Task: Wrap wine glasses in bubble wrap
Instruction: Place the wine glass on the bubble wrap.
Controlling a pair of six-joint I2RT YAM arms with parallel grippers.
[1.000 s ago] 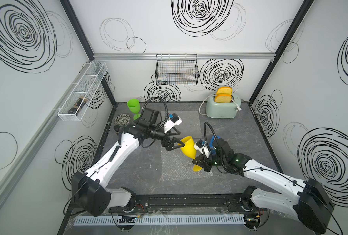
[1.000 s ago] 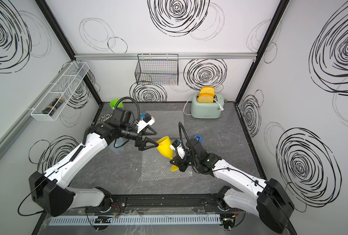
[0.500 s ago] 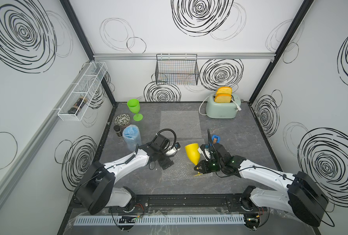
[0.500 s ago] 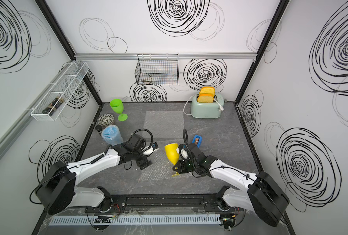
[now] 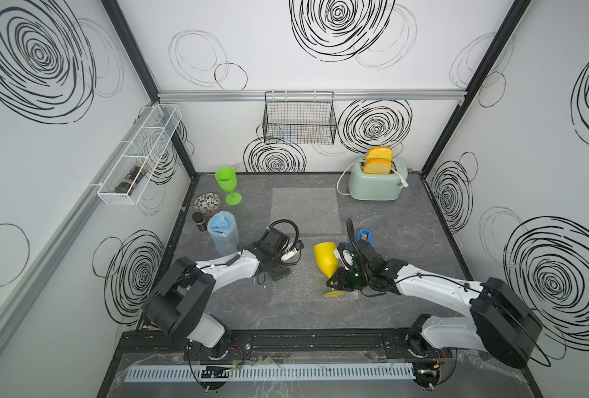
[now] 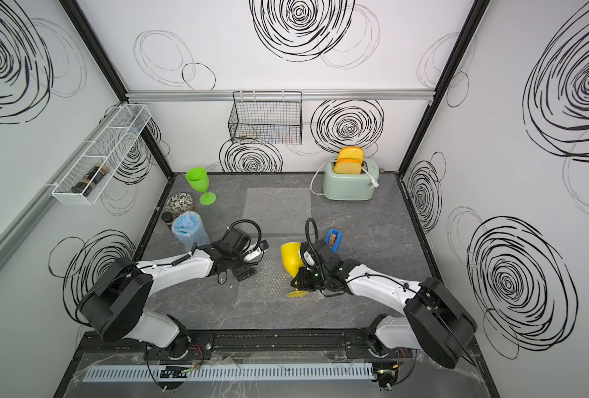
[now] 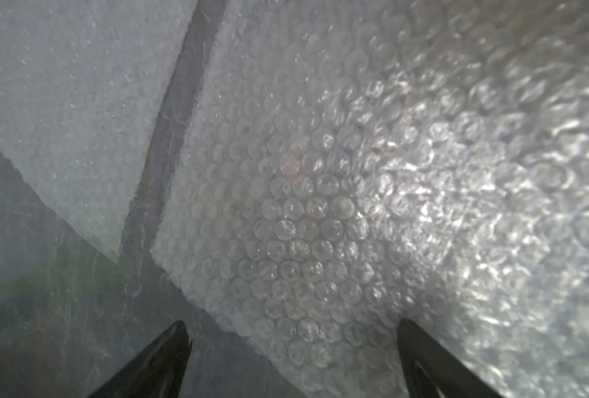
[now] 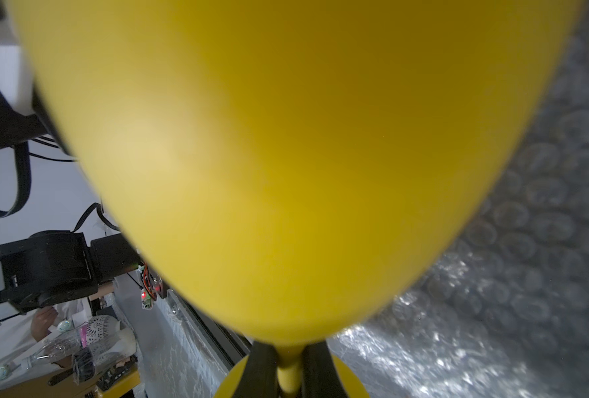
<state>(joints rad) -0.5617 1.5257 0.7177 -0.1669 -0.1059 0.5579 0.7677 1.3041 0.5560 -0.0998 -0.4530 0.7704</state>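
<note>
Since a second ago, your left gripper (image 7: 293, 327) has dropped from beside the yellow goblet (image 5: 325, 263) to the near bubble wrap sheet (image 5: 296, 286), jaws spread, empty; the right gripper (image 8: 289, 365) has lowered the goblet to the sheet's 4 o'clock corner; the right wrist view shows its jaws clenched on the stem.

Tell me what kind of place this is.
Probably a robot test cell dressed as a kitchen: swirl-printed panel walls, left arm and right arm mounted on a front rail, and a mint toaster holding bread slices.
</note>
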